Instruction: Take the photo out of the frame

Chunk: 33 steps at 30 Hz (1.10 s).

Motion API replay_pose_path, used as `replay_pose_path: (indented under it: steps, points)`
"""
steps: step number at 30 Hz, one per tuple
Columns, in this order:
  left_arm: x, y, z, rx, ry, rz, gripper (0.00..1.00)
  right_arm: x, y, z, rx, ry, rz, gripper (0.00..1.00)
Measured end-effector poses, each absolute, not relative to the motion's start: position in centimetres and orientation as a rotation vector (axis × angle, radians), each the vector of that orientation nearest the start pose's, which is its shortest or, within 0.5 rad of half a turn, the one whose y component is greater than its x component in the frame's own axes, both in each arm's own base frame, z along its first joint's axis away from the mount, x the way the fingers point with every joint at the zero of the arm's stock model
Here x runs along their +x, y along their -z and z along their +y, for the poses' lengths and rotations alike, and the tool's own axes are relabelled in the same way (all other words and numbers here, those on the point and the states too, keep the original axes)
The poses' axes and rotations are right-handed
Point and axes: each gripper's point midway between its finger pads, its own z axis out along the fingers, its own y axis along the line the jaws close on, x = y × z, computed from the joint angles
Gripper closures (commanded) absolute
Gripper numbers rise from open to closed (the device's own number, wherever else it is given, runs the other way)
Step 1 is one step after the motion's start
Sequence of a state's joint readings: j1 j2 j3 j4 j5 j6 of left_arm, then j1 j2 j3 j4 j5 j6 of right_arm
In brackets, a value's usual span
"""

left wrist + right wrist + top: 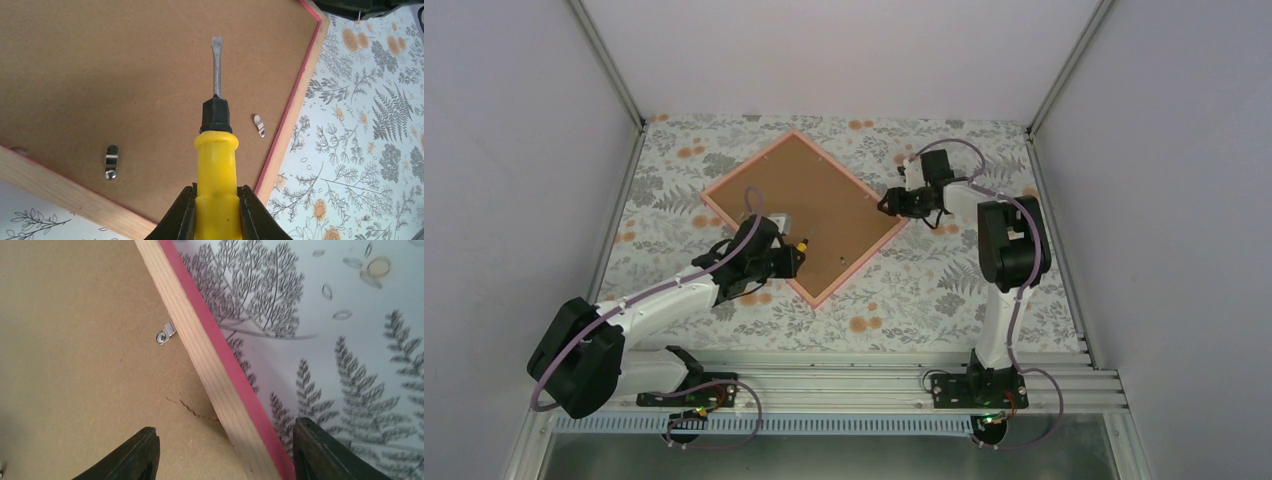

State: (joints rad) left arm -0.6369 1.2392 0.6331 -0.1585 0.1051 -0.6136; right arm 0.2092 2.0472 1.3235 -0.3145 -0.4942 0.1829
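The frame (861, 253) lies face down on the tablecloth, turned like a diamond, with its brown backing board (799, 205) up. The photo is hidden under that board. My left gripper (782, 256) hovers over the frame's near corner, shut on the yellow handle of a screwdriver (216, 170). Its flat blade (216, 65) points out over the backing board, between two metal clips (111, 161) (259, 125). My right gripper (225, 455) is open at the frame's right corner (902, 222). Its fingers (135, 455) straddle the wood-and-pink rail (200, 340), one over the board, one over the cloth. A clip (165, 334) sits by that rail.
The floral tablecloth (904, 300) covers the table all around the frame. White walls with metal posts (614, 70) close in the back and both sides. A metal rail (844, 385) carrying the arm bases runs along the near edge.
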Motion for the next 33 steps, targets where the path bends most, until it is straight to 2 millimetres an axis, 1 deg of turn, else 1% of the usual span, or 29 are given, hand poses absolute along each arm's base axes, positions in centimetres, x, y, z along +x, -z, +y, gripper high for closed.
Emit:
replay_pose_path:
  steps: [3, 8, 20, 27, 33]
  points:
    - [26.7, -10.4, -22.2, 0.089, 0.731, 2.448, 0.98, 44.0, -3.7, 18.1, -0.227, -0.799, 2.608, 0.42]
    - [26.6, -10.5, -22.5, 0.097, 0.748, 2.45, 0.98, 41.4, -3.6, 19.0, -0.265, -0.821, 2.624, 0.43]
    - [25.4, -10.5, -23.8, 0.155, 0.786, 2.46, 0.98, 34.0, -3.6, 22.5, -0.392, -0.874, 2.668, 0.45]
    - [25.0, -9.6, -24.3, 0.17, 0.782, 2.487, 0.98, 31.1, -3.5, 24.5, -0.436, -0.902, 2.693, 0.46]
    - [24.8, -8.9, -24.5, 0.182, 0.777, 2.51, 0.98, 29.8, -3.5, 25.9, -0.476, -0.905, 2.705, 0.47]
